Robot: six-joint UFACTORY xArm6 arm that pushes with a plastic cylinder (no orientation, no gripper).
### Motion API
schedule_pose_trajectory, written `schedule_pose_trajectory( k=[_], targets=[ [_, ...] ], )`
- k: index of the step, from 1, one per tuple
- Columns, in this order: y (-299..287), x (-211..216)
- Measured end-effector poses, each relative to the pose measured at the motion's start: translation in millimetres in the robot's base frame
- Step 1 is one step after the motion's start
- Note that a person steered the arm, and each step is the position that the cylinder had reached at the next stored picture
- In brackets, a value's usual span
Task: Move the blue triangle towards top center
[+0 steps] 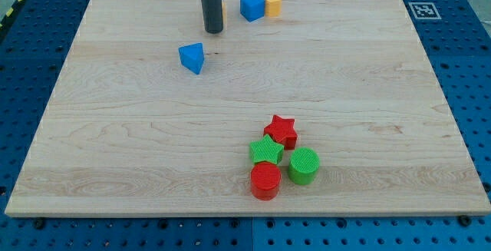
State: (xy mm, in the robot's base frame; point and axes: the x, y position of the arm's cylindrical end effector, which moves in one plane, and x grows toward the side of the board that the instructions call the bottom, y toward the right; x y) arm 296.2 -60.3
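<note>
The blue triangle [192, 57] lies on the wooden board [138, 143] in the upper left part of the view. My tip [213, 31] stands just above and to the right of it, a short gap away, not touching. A blue cube [252, 6] sits near the board's top centre with a yellow block [272, 2] touching its right side.
A cluster sits at the lower middle-right: a red star [281, 130], a green star [266, 151], a green cylinder [304, 166] and a red cylinder [265, 180], all close together. A black-and-white marker [423, 10] is at the board's top right corner.
</note>
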Motion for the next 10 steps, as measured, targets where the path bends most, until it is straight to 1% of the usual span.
schedule_pose_trajectory(
  k=[2,3,4,6,7,9,10],
  targets=[
    [0,-23],
    [-34,-20],
    [-74,15],
    [-75,112],
    [-63,125],
    [-52,107],
    [-19,106]
  ],
)
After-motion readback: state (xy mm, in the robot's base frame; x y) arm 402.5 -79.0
